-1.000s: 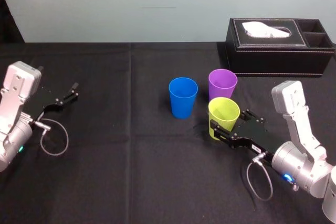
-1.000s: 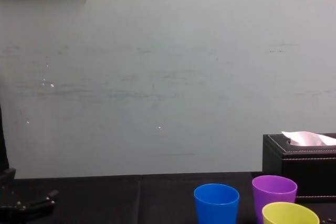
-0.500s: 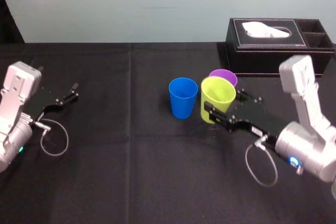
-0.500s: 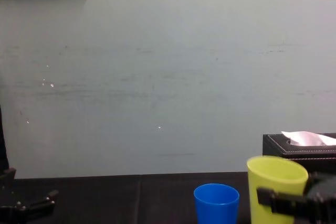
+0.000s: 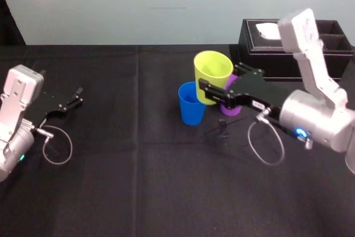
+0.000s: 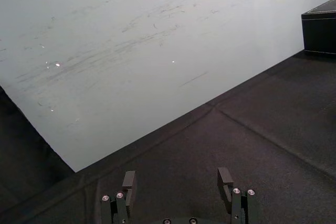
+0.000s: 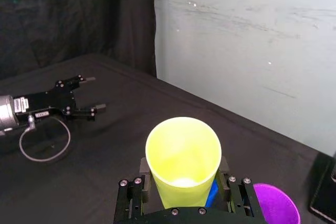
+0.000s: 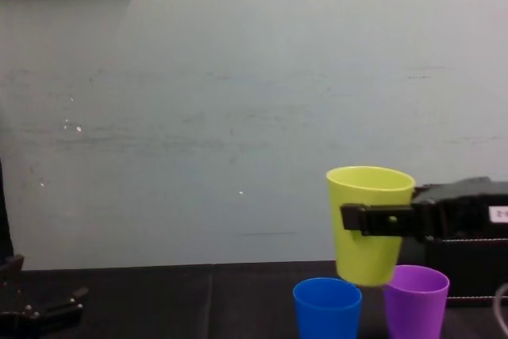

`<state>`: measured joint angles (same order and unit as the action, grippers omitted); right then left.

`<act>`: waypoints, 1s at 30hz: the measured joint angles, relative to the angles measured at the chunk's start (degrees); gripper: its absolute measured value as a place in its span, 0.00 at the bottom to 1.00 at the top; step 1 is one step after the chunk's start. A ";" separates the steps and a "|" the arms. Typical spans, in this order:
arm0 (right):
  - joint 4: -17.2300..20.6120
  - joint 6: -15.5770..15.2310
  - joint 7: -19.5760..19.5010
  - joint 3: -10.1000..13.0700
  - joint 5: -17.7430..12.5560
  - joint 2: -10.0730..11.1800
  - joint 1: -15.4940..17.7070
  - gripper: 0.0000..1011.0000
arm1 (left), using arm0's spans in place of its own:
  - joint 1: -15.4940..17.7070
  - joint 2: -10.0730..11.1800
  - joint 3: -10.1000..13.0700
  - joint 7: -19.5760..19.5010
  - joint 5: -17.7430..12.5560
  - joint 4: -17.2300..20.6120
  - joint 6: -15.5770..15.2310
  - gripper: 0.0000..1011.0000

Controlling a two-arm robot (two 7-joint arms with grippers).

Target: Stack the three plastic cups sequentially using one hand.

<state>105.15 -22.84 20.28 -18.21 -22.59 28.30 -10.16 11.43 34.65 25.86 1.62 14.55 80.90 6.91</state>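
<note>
One black tabletop [image 5: 138, 192] carries everything, with a pale wall behind it. Black tissue box [image 5: 258, 48] sits at the far right, against the wall, white tissue poking out the top. Right arm [image 5: 316, 120], silver-grey, reaches in from the right toward the middle.

Right tool [image 5: 219, 75] is clenched on the yellow-green cup [image 5: 213, 67], one finger on each side of the cup body below the rim. Cup is in the air, mouth up, tilted slightly in the head view. In the chest view its base hangs just above the rims of the two other cups, over the gap between them and overlapping the blue one's right edge. It is not inside either cup.

Left tool [image 5: 76, 97] is parked low at the left side of the tabletop, well apart from the cups, released, with nothing between its fingers in the left wrist view.

Blue cup [image 5: 190, 109] stands upright near the centre. Purple cup [image 8: 417, 303] stands upright just to its right, near the box, partly hidden by the right tool in the head view. These two do not touch.
</note>
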 joint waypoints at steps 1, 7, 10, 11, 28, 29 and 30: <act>-0.17 -0.34 -0.03 -0.32 -0.01 -0.15 -0.59 0.72 | 0.00 0.00 0.00 0.00 0.00 0.00 0.00 1.00; -2.85 -2.52 -0.56 -2.85 -0.01 -1.74 -4.70 0.72 | 0.00 0.00 0.00 0.00 0.00 0.00 0.00 1.00; -4.89 -3.57 -1.10 -4.03 0.19 -2.83 -6.68 0.72 | 0.00 0.00 0.00 0.00 0.00 0.00 0.00 1.00; -5.36 -3.79 -1.20 -4.28 0.27 -3.11 -7.17 0.72 | 0.00 0.00 0.00 0.00 0.00 0.00 0.00 1.00; -12.11 -0.01 -2.73 -6.48 4.56 -6.64 -10.15 0.72 | 0.00 0.00 0.00 0.00 0.00 0.00 0.00 1.00; -12.29 0.15 -2.71 -6.48 4.67 -6.73 -10.14 0.72 | 0.00 0.00 0.00 0.00 0.00 0.00 0.00 1.00; -12.42 0.29 -2.71 -6.48 4.77 -6.81 -10.13 0.72 | 0.00 0.00 0.00 0.00 0.00 0.00 0.00 1.00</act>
<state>92.74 -22.55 17.57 -24.69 -17.82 21.49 -20.28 11.43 34.65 25.86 1.62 14.55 80.90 6.91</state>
